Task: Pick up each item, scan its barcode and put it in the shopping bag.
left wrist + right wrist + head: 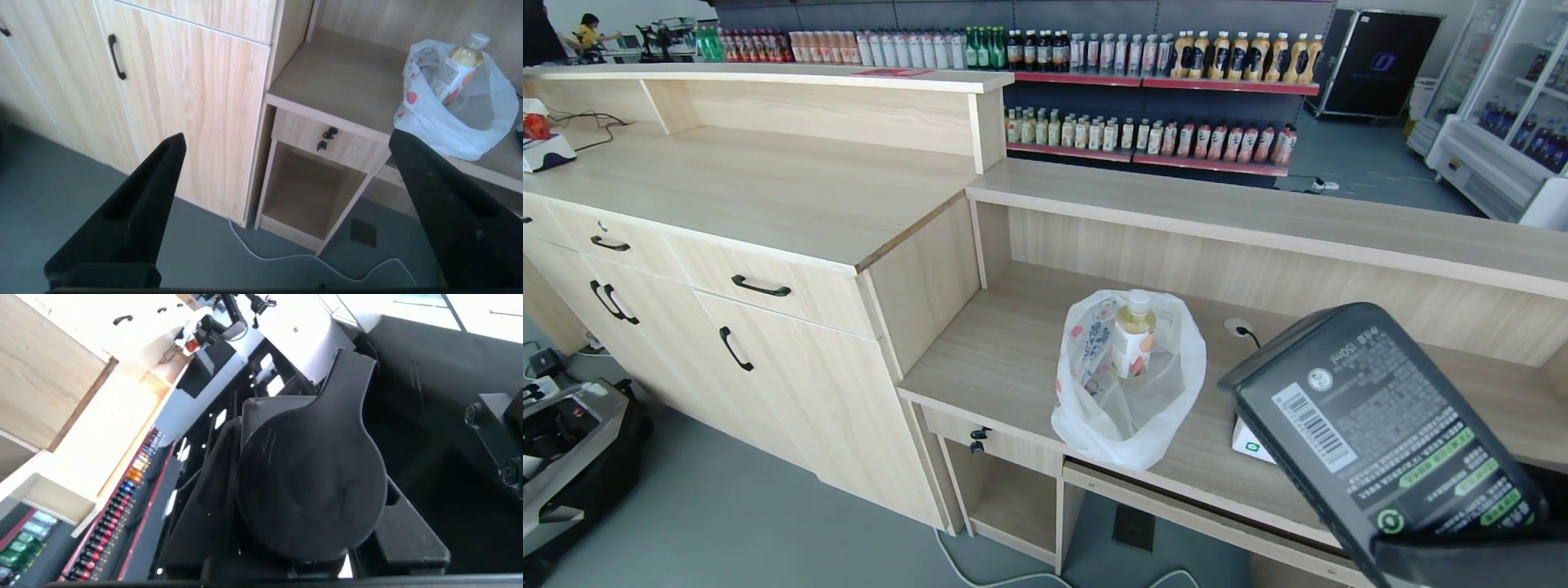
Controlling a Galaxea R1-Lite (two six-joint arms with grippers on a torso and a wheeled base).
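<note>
Holding a black container (pixel 1380 433) up close to the head camera at the near right, the right gripper (pixel 1470 559) is clamped on its lower end, and the container's barcode label (pixel 1311 425) faces the camera. In the right wrist view the container's round black end (pixel 310 490) sits between the claw's parts. The left gripper (pixel 286 143) hangs over the grey floor to the near left of the desk, its two fingers (pixel 131 220) spread wide with nothing between them. A white plastic shopping bag (pixel 1086 408) stands open on the low wooden desk (pixel 996 351), left of the raised container. Inside it a bottle of yellowish drink (pixel 1134 335) stands upright, white cap on top. A small white device (pixel 1250 441) lies on the desk just right of the bag, partly hidden behind the container.
</note>
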